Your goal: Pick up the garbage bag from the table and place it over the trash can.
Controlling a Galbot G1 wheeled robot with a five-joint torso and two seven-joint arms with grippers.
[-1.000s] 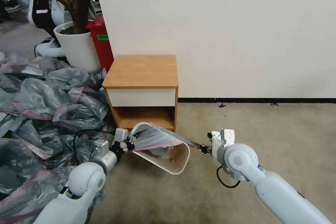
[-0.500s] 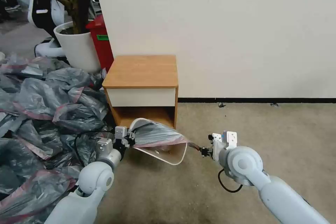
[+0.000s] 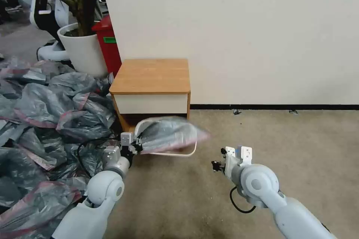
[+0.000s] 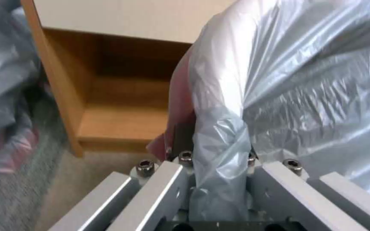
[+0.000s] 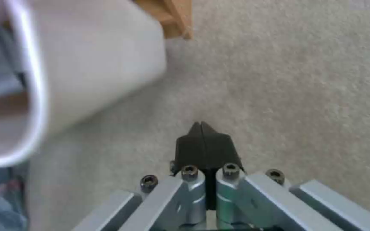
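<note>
crinkly garbage bag slipped right pincer

The bag pinched between the left fingers is translucent grey, crinkled with pale highlights, with a pink-red band along its mouth beside those fingers. The bin is cream-beige with a lighter rim. The right fingers are black, pressed together, on silver-grey metal links. The desk has an orange-brown top and sides and a cream-white drawer front. The carpet under the fingers is speckled beige.
</note>
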